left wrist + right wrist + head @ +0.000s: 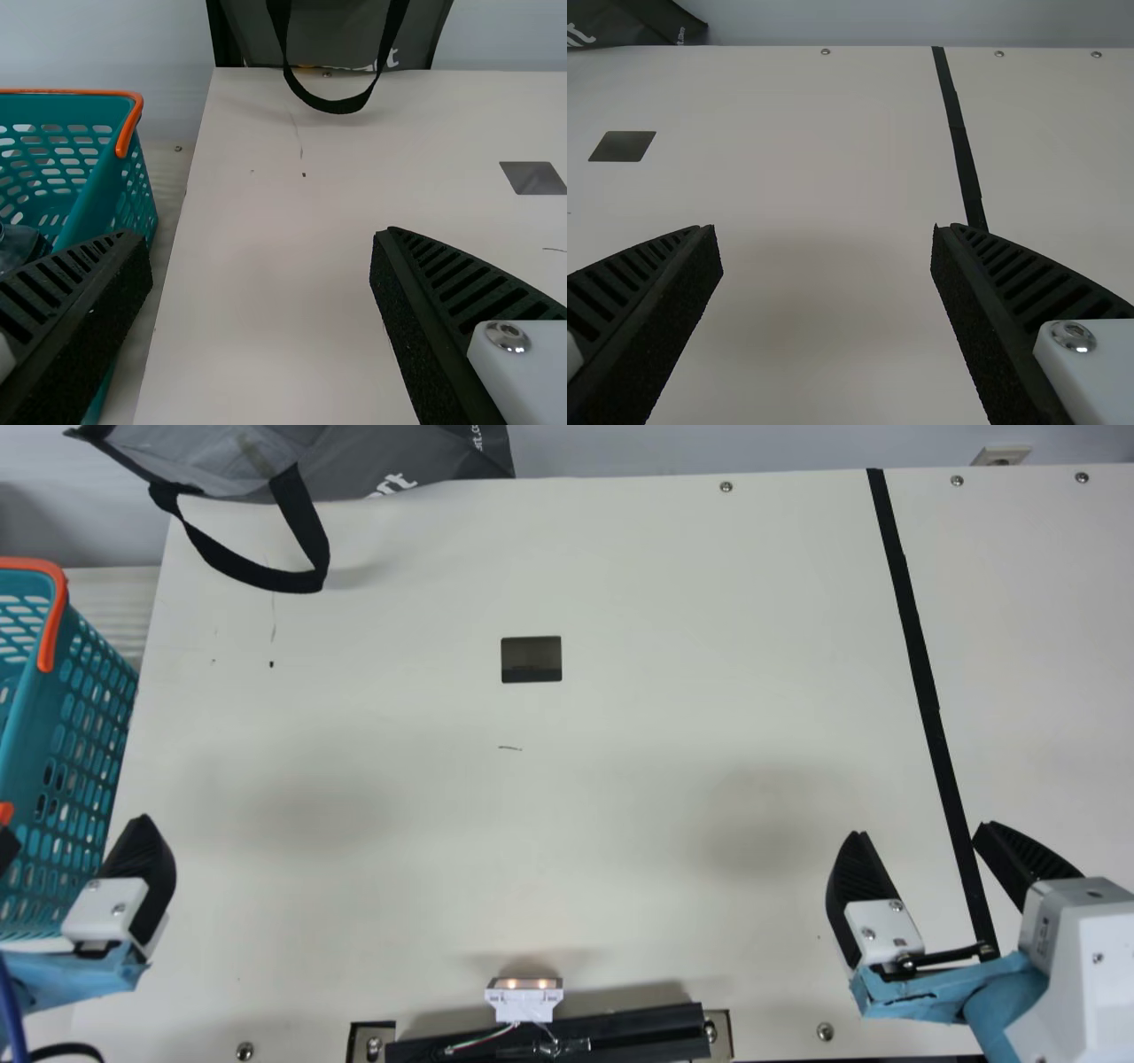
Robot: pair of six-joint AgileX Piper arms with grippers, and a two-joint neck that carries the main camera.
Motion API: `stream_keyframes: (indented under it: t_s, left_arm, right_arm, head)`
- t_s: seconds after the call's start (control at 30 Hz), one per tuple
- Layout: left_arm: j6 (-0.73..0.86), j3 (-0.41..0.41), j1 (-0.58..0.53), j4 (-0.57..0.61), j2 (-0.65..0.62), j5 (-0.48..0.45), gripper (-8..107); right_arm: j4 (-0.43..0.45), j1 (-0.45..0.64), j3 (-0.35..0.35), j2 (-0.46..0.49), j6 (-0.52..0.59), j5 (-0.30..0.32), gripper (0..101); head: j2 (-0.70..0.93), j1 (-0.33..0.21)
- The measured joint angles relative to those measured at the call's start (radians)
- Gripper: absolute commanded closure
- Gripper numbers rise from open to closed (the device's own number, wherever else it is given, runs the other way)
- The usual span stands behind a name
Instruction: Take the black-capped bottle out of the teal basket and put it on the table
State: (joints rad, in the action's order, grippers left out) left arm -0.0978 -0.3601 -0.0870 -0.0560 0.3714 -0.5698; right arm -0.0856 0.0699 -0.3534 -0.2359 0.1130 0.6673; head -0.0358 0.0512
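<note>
from here i see my left gripper (pixel 73 828) wide and unladen near the teal basket (pixel 31 708); a dark, see-through object (pixel 19 246) lies in there, outside the jaws, partly hidden; i cannot tell if it's the bottle. my right gripper (pixel 921 830) gapes, unladen; white lettering (pixel 392 484) marks the grey bag (pixel 372 452).
</note>
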Motion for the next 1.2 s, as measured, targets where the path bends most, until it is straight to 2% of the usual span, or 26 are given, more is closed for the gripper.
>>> stream_keyframes:
  t_s: [0.63, 1.2]
  left_arm:
    - [0.005, -0.059, 0.064, 0.010, 0.233, 0.157, -8]
    - [0.057, -0.141, 0.187, 0.042, 0.383, 0.179, -8]
  right_arm:
    - [0.001, 0.000, 0.000, 0.000, 0.000, 0.000, 10]
    - [0.001, 0.000, 0.000, 0.000, 0.000, 0.000, 10]
  head:
    - [0.000, 0.000]
    - [0.000, 0.000]
